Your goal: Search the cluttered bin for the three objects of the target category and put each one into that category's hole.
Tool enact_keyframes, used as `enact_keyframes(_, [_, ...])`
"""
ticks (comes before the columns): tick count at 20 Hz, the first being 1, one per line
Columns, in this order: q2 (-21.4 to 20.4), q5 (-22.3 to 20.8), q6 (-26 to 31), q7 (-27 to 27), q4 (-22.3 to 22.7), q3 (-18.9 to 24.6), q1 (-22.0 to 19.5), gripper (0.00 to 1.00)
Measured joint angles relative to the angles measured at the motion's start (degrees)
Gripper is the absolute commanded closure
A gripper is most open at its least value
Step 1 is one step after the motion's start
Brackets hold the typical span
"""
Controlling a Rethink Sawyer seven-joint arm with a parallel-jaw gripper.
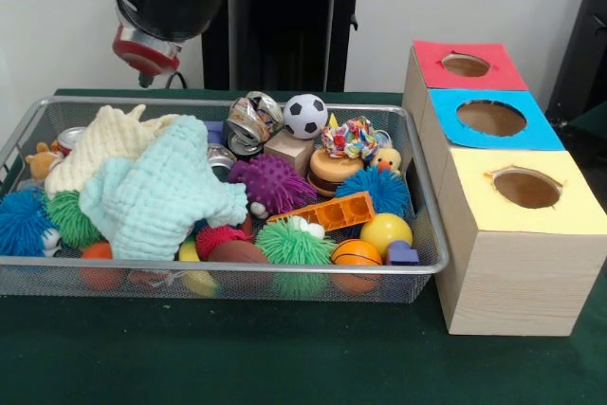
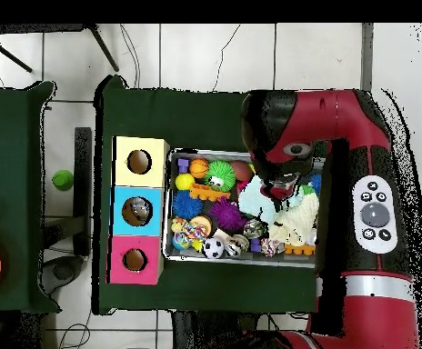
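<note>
A wire mesh bin (image 1: pixel 429 198) holds a heap of toys. Among them are a soccer ball (image 1: pixel 305 116), a small basketball (image 1: pixel 357 253), a yellow ball (image 1: pixel 385 231), a purple spiky ball (image 1: pixel 273 182), a green spiky ball (image 1: pixel 295 244) and a blue spiky ball (image 1: pixel 387 189). To the bin's right stands a wooden box with a red hole (image 1: pixel 466 64), a blue hole (image 1: pixel 491 118) and a yellow hole (image 1: pixel 526 187). My gripper (image 1: pixel 147 54) hangs above the bin's left half, clear of the toys. In the overhead view the arm's head (image 2: pixel 278 189) covers part of the bin (image 2: pixel 169 204).
A mint knitted cloth (image 1: pixel 166 192) and a cream one (image 1: pixel 104 144) cover the bin's left half. Also inside are an orange block (image 1: pixel 332 211), a wooden cube (image 1: pixel 289 149), drink cans (image 1: pixel 251 120), a colourful knot (image 1: pixel 349 137) and a teddy (image 1: pixel 41 160).
</note>
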Motion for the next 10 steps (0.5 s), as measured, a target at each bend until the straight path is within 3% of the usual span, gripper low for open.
enact_keyframes(3, [-0.01,3.6,0.0,0.0,0.0,0.02,0.01,0.0])
enact_keyframes(4, [-0.01,7.09,0.0,0.01,0.0,0.02,0.07,0.0])
enact_keyframes(10, [-0.01,13.69,-0.01,0.11,0.0,0.01,0.74,0.0])
